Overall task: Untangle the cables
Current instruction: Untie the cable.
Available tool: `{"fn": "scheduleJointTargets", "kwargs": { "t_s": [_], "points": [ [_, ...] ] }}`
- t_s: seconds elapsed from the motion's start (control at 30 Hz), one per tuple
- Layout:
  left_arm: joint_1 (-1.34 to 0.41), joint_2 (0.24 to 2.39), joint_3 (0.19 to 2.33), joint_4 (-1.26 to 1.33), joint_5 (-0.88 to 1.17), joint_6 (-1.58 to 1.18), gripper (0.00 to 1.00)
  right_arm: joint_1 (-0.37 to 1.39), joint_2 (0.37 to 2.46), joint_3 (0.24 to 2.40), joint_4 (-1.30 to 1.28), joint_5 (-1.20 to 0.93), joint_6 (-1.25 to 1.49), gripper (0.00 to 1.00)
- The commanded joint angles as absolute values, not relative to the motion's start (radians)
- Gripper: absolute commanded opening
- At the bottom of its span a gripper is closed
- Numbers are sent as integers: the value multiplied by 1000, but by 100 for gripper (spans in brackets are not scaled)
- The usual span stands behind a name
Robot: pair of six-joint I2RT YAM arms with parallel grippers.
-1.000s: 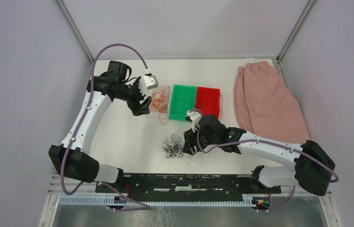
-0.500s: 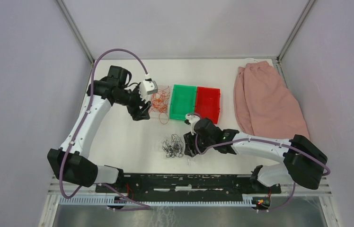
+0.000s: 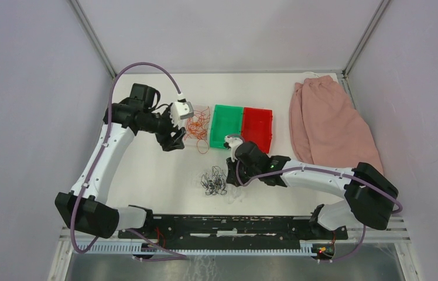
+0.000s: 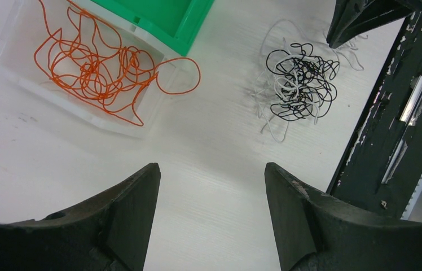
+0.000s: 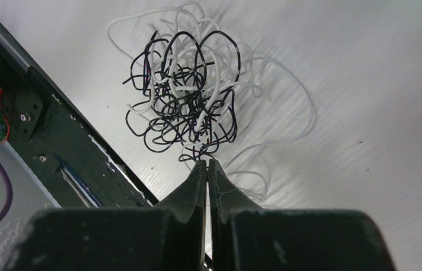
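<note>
1. The black-and-white cables point(image 5: 189, 99) lie on the near side of the green tray point(image 3: 226, 126); the orange ones point(image 4: 93, 70) just left (in a clear tray point(image 4: 56, 101)).
2. The right gripper point(image 5: 206, 166): fingers together at the clump's edge.
3. The left gripper point(image 4: 211, 172): fingers apart, farther left.

Two arms reaching forward, grippers in opposite states.
Up top, the left gripper point(image 4: 211, 172) hangs with fingers spread wide; the right gripper point(image 5: 207, 165) dips low, fingertips pressed tight together.

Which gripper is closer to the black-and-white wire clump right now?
Right. The right gripper sits shut at the edge of the black-and-white clump; the left gripper hangs open farther up the table, beside the orange wires.
</note>
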State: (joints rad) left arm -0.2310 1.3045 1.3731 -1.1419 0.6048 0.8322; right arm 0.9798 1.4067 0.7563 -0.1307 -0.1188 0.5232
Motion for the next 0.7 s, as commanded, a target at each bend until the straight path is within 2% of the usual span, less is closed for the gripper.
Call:
{"fn": "scheduleJointTargets", "kwargs": {
  "t_s": [0.0,0.43,0.67],
  "points": [
    [-230,1269,1378,-1113,636,877,75,984,1366,841,-165,-77,494,1],
    [-231,1174,1325,-1077,851,867,75,984,1196,1100,-336,-192,407,0],
    [-235,1006,1187,-834,1008,750,75,982,1170,1203,-253,-341,421,0]
  ]
}}
